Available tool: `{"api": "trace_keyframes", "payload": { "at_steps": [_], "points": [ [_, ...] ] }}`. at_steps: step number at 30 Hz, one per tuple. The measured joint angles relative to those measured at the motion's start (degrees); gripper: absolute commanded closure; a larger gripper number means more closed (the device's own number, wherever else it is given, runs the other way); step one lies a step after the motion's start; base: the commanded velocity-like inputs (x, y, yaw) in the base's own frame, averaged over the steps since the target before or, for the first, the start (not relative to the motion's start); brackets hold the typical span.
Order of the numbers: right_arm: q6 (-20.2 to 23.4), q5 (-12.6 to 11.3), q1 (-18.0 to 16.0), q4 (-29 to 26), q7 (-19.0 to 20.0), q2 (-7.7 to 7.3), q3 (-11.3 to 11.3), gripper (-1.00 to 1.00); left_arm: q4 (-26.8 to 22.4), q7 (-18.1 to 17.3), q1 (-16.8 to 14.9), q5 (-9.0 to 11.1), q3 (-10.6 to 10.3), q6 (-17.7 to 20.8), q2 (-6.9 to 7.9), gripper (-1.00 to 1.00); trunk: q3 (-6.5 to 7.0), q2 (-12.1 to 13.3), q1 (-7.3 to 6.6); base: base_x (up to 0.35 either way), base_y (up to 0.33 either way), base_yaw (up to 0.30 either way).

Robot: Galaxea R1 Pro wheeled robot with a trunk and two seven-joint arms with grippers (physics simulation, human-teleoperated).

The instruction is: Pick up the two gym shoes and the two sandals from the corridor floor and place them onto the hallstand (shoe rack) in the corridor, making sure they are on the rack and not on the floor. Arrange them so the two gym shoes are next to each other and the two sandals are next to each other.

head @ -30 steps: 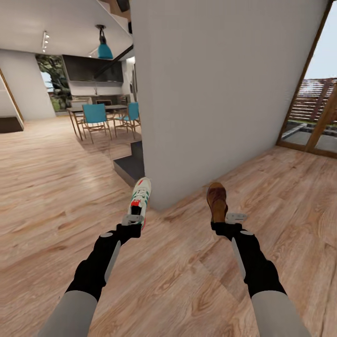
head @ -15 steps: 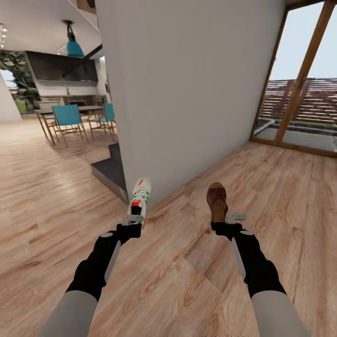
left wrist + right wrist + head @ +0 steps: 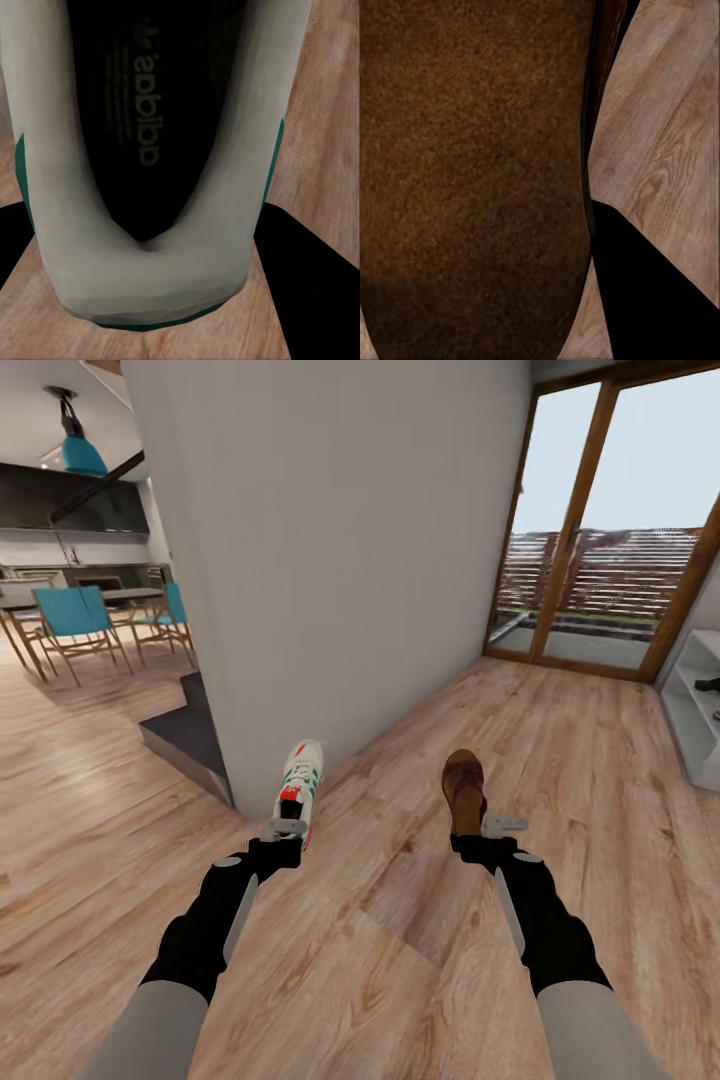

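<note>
The left wrist view looks into the gym shoe (image 3: 150,150), where the dark insole carries the word "adidas" beneath a trefoil mark, seen sideways; a white padded collar with a teal edge rings the opening. In the head view the same gym shoe (image 3: 301,775), white with green stripes and a red-orange patch, juts forward from the left gripper (image 3: 284,828), whose jaws are closed on its heel end, holding it above the corridor floor (image 3: 400,980). The right gripper (image 3: 488,827) carries a dark brown sandal (image 3: 464,788) the same way, jaws clamped at its rear end, toe pointing away from the robot. In the right wrist view the sandal (image 3: 472,172) shows as a broad, grainy brown surface with a black finger (image 3: 645,300) just beside its edge and wood planks beyond. Taking the big white wall (image 3: 330,560) ahead as landmark, the gym shoe hangs just in front of its near corner and the sandal off to the right of that corner, out over open floor. Far right of the wall, a pale shelf unit (image 3: 697,720) stands at the frame edge with a small dark item on a shelf, too small to tell what. Past the wall's left side are teal chairs (image 3: 75,622) around a table (image 3: 30,600) and a teal pendant lamp (image 3: 80,450); past its right side, a wood-framed glass door (image 3: 600,520).
</note>
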Motion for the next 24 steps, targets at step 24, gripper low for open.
{"api": "trace_keyframes", "payload": {
  "at_steps": [24],
  "points": [
    [0.0,0.0,0.0,0.0,0.0,0.00,0.0,1.00,0.0,0.0,0.0,0.0,0.0,0.0,0.00,1.00,0.00,0.0,-0.04,0.191,0.000,-0.289]
  ]
}}
